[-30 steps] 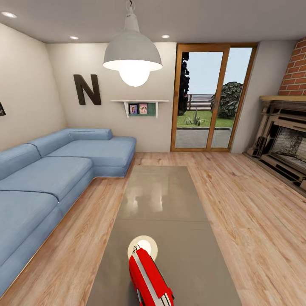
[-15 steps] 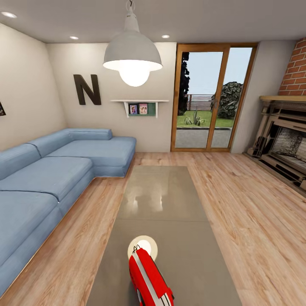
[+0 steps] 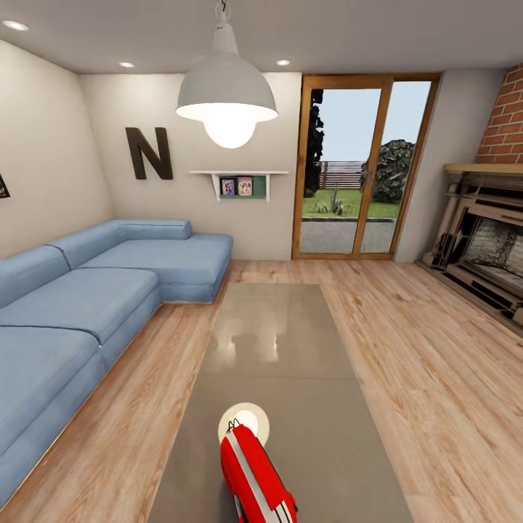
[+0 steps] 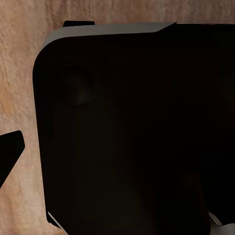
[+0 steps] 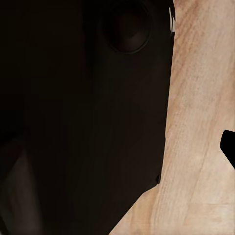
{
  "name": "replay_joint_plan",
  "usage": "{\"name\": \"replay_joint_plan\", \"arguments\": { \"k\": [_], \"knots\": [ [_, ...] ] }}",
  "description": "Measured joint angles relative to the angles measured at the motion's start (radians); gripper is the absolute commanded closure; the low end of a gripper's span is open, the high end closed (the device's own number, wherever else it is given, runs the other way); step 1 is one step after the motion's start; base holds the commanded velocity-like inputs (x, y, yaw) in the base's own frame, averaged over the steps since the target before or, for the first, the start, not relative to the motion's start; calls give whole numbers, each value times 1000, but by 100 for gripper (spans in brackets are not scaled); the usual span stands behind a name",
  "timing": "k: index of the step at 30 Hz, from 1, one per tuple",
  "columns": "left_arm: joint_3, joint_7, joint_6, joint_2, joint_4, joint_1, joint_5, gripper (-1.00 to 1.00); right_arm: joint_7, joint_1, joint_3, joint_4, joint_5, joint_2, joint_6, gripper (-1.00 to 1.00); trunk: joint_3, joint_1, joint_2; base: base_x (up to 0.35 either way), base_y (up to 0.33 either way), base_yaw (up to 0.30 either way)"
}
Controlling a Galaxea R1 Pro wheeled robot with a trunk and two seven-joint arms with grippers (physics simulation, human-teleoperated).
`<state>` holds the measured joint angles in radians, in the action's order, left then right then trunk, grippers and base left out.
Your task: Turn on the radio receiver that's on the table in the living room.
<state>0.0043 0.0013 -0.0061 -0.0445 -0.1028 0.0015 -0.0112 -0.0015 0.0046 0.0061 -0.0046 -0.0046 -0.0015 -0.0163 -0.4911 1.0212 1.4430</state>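
Radio [image 3: 256,476] lies on the table [image 3: 290,349] at its near end, just beside the hanging lamp's reflection in the tabletop. Sofa [image 3: 87,305] left of the table. Wrist views: dark robot body over wood floor [image 5: 200,122]; gripper states cannot be told.

You see one readable sign: dark capital letter "N" [image 3: 149,153] mounted on cream back wall [image 3: 181,116], above blue sectional sofa [image 3: 109,283], left of small wall shelf [image 3: 238,174]. Two framed pictures [image 3: 237,187] on that shelf too small for you to read. Red radio receiver [image 3: 254,472] on table [image 3: 290,407]: stripes visible, no legible label or brand. Wrist views: no text.
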Motion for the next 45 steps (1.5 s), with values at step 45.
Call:
{"name": "replay_joint_plan", "arguments": {
  "k": [45],
  "knots": [
    [0, 0, 0, 0, 0, 0, -1, -100, 0, 0, 0, 0, 9, -8, -16, -100, 126, -169, -308, 0, 0, 0]
  ]
}}
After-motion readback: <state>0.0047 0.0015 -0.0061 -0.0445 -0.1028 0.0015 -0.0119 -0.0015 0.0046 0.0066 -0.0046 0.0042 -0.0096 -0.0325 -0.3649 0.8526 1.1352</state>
